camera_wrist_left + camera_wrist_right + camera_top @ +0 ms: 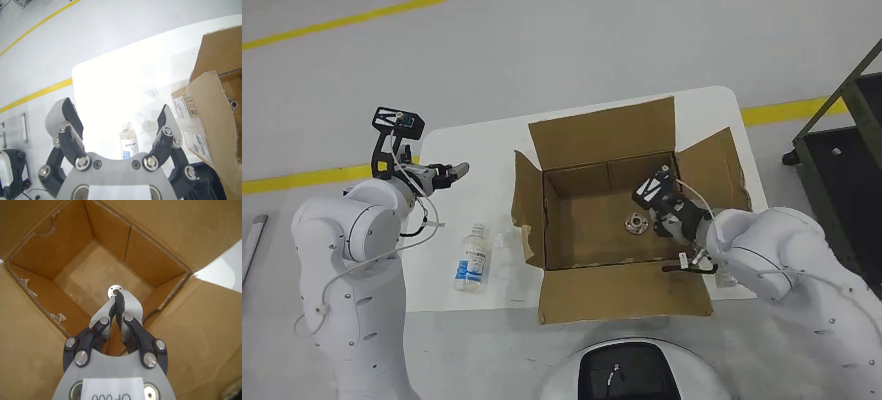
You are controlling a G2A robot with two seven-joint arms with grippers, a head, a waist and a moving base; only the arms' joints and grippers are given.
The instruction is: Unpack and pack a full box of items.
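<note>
Cardboard box [602, 135] stands open on the white surface [472, 150], filling the centre and right of the top view, all four flaps folded outward. Its torn corrugated edges show in the right wrist view [47, 251], and printed labels sit on the outer wall that faces the left wrist view [217, 56].

A small round metal fitting [635, 222] with a hole through its middle lies on the box floor, right of centre in the top view. It also shows past a torn flap edge in the left wrist view [233, 104].

The right hand [652, 218] is lowered inside the box from the right side of the frame. Its fingers are pressed together, and their tips [116, 296] are short of the fitting [113, 290]. The rim is not caught between the pads.

The left hand [447, 172] hangs at the upper left of the top view, over the surface's left edge and well apart from the box. Its fingers are spread wide [117, 109] with nothing between them.

A clear plastic bottle [472, 258] with a blue and white label lies on its side on the surface [113, 75], left of the box and near it, in the lower left of the top view. In the left wrist view the bottle [128, 140] appears between the spread fingers, farther off, its neck pointing up the frame.

Yellow lines cross the grey floor around the surface.
</note>
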